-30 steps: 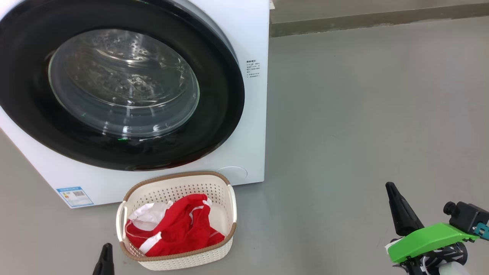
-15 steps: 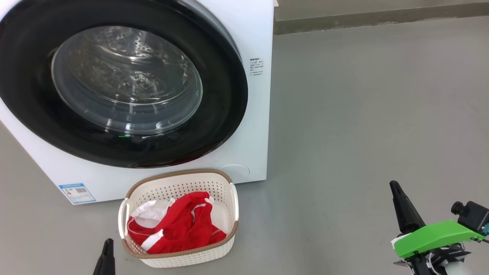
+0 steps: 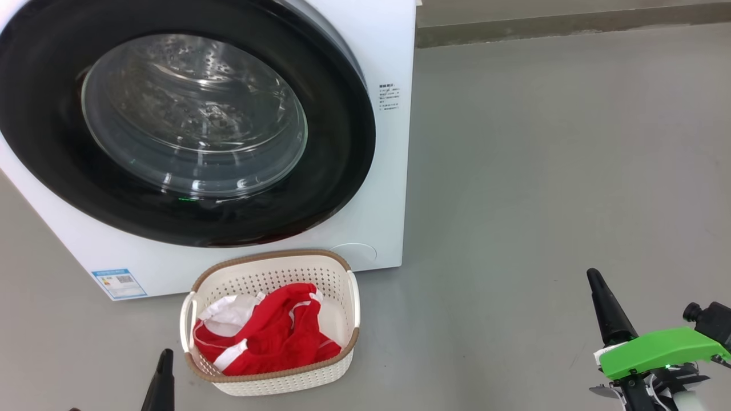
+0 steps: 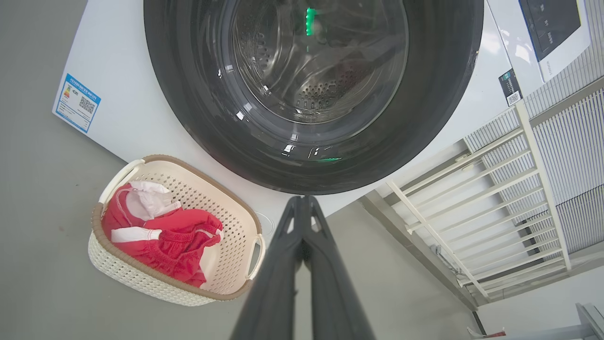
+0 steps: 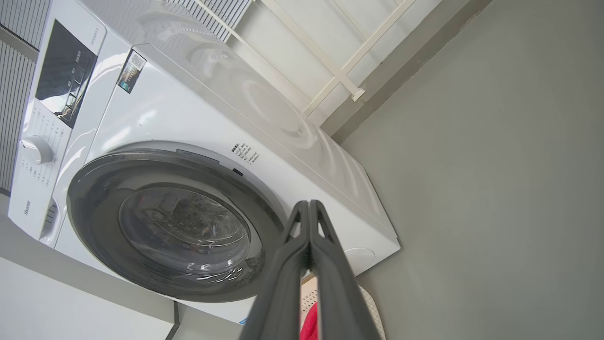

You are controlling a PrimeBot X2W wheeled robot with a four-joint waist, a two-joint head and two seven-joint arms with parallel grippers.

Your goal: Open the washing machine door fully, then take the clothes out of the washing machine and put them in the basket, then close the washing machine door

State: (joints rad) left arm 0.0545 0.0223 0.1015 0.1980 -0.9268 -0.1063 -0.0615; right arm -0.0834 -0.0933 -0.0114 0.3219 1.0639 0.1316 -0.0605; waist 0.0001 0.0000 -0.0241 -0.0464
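Observation:
The white washing machine [image 3: 394,171] fills the upper left, and its black-rimmed round door [image 3: 342,148] lies flat against the front, shut. On the floor just in front stands the cream basket [image 3: 274,379] holding the red and white clothes [image 3: 274,337]. My left gripper [image 3: 165,355] is shut and empty at the bottom edge, just left of the basket. My right gripper [image 3: 594,275] is shut and empty at the lower right, far from the machine. The left wrist view shows the door [image 4: 188,113], the basket [image 4: 141,281], the clothes [image 4: 165,236] and shut fingertips [image 4: 302,200]. The right wrist view shows the machine [image 5: 198,123] beyond shut fingertips [image 5: 307,204].
Grey floor [image 3: 542,171] stretches to the right of the machine up to a low wall base [image 3: 571,25]. A white slatted rack [image 4: 495,189] stands beside the machine in the left wrist view. A blue label [image 3: 119,282] sits on the machine's low corner.
The whole head view has shifted a little right and up, so the camera has moved. The door, the basket and the clothes keep their places. Both grippers stay shut.

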